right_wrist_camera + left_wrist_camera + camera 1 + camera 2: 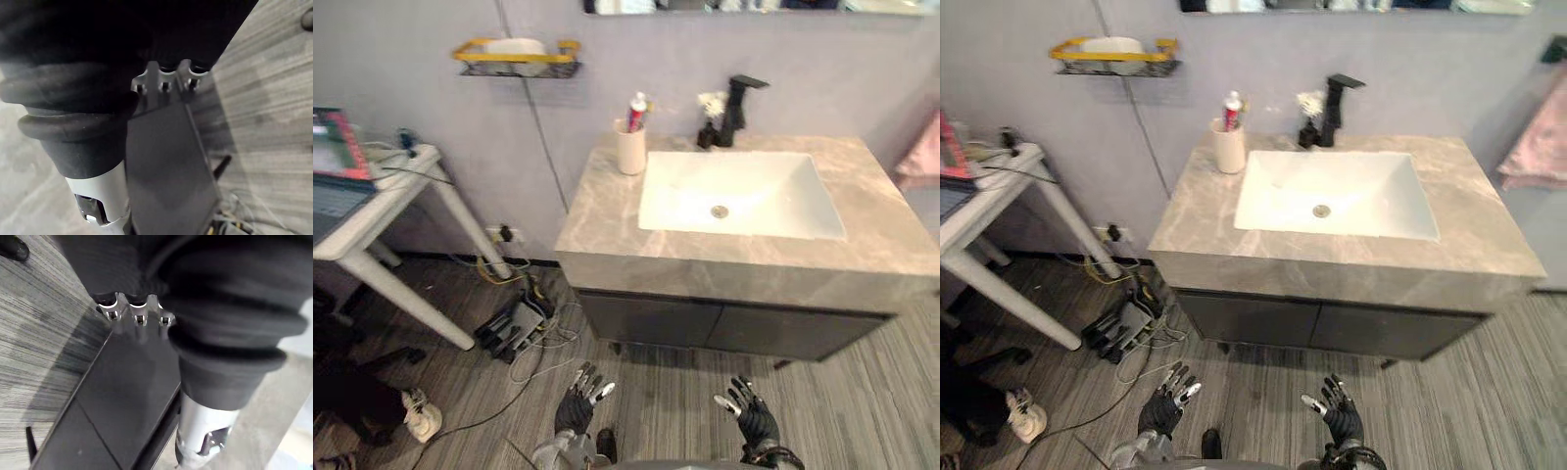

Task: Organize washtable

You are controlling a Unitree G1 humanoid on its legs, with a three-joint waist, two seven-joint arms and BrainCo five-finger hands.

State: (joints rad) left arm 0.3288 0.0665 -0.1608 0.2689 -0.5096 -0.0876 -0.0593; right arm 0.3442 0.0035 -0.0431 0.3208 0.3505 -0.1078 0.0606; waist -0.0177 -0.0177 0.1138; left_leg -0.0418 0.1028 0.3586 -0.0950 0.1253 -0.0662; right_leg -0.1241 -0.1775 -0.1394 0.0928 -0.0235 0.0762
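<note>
Holds nothing: left hand (578,401) and right hand (752,413) low over the wood floor (862,392), in front of the dark cabinet (705,328), fingers loosely spread. On the marble surface (597,220): beige cup (630,149) with toothpaste tube (636,110) at the back left corner of the sink (773,196) — black faucet (736,108) behind the basin, small white flower piece (710,106) just beside it.

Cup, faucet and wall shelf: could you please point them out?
cup (630,152), left eye view, its cream side
faucet (734,113), left eye view, its black upright
wall shelf (514,59), left eye view, yellow front rail
</note>
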